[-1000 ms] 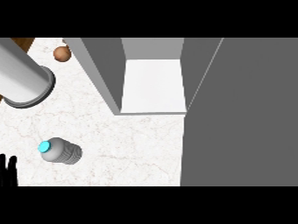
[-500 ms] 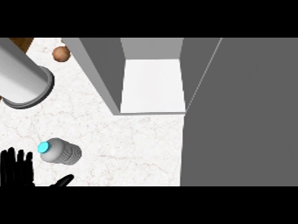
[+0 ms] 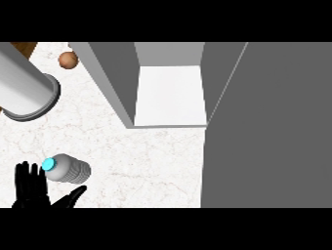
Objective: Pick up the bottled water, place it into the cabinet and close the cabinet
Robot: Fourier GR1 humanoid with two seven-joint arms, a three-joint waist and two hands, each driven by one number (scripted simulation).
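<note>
Head view: left hand (image 3: 33,191), fingers spread upright, just beside the bottled water (image 3: 68,168).

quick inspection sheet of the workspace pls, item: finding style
surface: white marbled counter, wooden strip at its left edge
job's things: bottled water with a blue cap, low on the counter at the left; cabinet open, white shelf bare, grey door swung out at the right
clutter: brown egg-like thing at the top left; large grey cylinder at the left
robot hands: left robot hand open, fingers straight, just beside the bottle, not holding it; right one not in view
cables: nothing seen
surroundings: nothing seen
</note>
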